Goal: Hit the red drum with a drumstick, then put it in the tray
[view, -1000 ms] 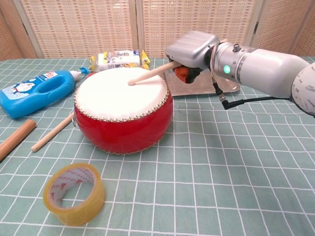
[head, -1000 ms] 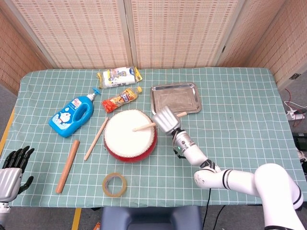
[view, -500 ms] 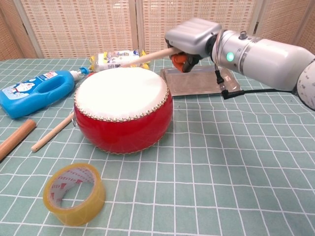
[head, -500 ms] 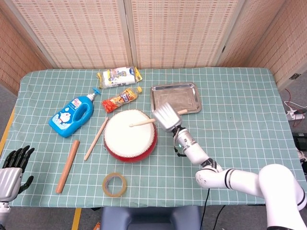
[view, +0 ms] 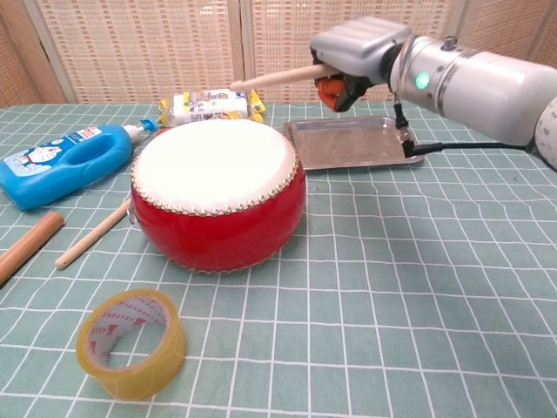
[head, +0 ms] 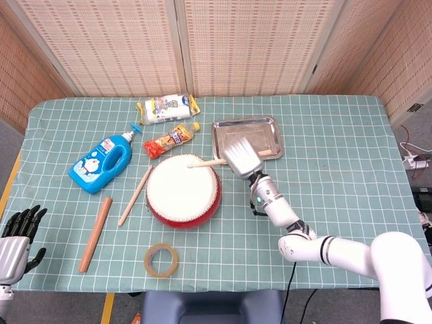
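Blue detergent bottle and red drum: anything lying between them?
Yes. Head view shows a second drumstick lying on the cloth between the blue detergent bottle and the red drum, beside the drum's left edge.

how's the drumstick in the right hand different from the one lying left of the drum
The held drumstick is gripped by the right hand and raised clear above the red drum; the spare drumstick lies untouched on the table.
The held one runs nearly level; the spare lies diagonally.
Both are plain pale wood.
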You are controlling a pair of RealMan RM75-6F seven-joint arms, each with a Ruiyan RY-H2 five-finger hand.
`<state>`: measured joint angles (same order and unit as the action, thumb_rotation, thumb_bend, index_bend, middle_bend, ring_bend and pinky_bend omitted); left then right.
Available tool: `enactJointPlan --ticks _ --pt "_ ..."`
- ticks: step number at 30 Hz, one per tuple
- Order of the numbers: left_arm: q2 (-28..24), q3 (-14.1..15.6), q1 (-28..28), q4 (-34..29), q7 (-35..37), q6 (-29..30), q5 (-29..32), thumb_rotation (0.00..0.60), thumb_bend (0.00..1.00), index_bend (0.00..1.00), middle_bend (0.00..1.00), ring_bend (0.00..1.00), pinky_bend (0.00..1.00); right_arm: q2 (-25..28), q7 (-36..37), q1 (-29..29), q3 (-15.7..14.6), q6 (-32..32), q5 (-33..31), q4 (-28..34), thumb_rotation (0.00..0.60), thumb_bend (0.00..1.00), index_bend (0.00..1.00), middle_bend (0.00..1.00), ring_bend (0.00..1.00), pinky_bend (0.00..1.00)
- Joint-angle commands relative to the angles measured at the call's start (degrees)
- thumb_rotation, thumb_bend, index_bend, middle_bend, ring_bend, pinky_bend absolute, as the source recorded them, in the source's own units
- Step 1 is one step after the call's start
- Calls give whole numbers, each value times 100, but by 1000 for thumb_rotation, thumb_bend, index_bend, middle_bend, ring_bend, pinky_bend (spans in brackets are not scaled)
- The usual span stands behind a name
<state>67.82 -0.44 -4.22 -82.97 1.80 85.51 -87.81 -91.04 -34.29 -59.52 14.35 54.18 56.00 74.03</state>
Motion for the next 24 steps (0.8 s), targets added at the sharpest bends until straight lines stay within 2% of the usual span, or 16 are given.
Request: enactJointPlan --ticks 1,6,11,16,20,24 --pt "-5 9 6 -30 -24 12 -15 600 279 0 0 0 0 89 541 181 158 -243 -268 -322 600 718 1000 1000 1000 1000" --pt "-33 16 31 -86 -76 33 -2 600 278 0 0 0 0 -323 1274 189 220 -668 -326 -1397 600 718 1000 1000 1000 1000" --pt "-63 15 47 -138 -122 21 36 600 278 0 0 0 0 -979 2147 24 288 -1221 -134 -2891 600 701 1000 999 997 1000" --pt "-76 13 45 -180 -174 -21 76 600 277 0 0 0 0 -1526 2879 -233 312 -1818 136 -4140 600 624 1000 928 896 1000" --pt "-90 7 50 -210 -207 -35 104 600 277 0 0 0 0 -1833 3436 -425 384 -2102 316 -4819 600 575 949 868 824 992" --pt "-96 3 53 -222 -221 -38 119 600 278 0 0 0 0 -1921 3656 -502 396 -2212 408 -5039 600 526 850 787 734 908"
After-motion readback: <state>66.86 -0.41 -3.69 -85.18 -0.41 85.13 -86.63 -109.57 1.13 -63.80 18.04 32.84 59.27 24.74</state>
